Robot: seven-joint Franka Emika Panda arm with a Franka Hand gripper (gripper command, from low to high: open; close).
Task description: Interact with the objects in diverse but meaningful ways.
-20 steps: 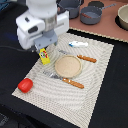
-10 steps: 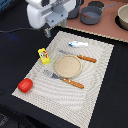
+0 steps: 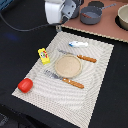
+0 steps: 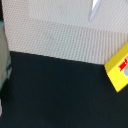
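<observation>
In the exterior view a yellow block with red marks [image 3: 44,55] lies on the left part of the pale placemat [image 3: 95,95]. A round red tomato [image 3: 25,85] sits at the mat's near left corner. Two dark grey pots [image 3: 91,14] [image 3: 122,17] stand on a brown board at the back. Two brown-handled utensils [image 3: 80,57] [image 3: 66,79] flank a tan plate [image 3: 67,66]. My gripper [image 3: 60,25] hangs high above the mat's far left corner, away from the block and holding nothing I can see. The wrist view shows the block [image 4: 119,67] at the frame's edge; the jaws are not clear.
A small white and blue utensil [image 3: 78,44] lies on the mat behind the plate, and the pale tip of a brown-handled utensil shows in the wrist view [image 4: 95,9]. The brown board [image 3: 100,27] borders the mat at the back. Black tabletop [image 3: 20,45] surrounds the mat.
My gripper has risen and moved back from just over the yellow block to the mat's far corner. The block stays on the mat.
</observation>
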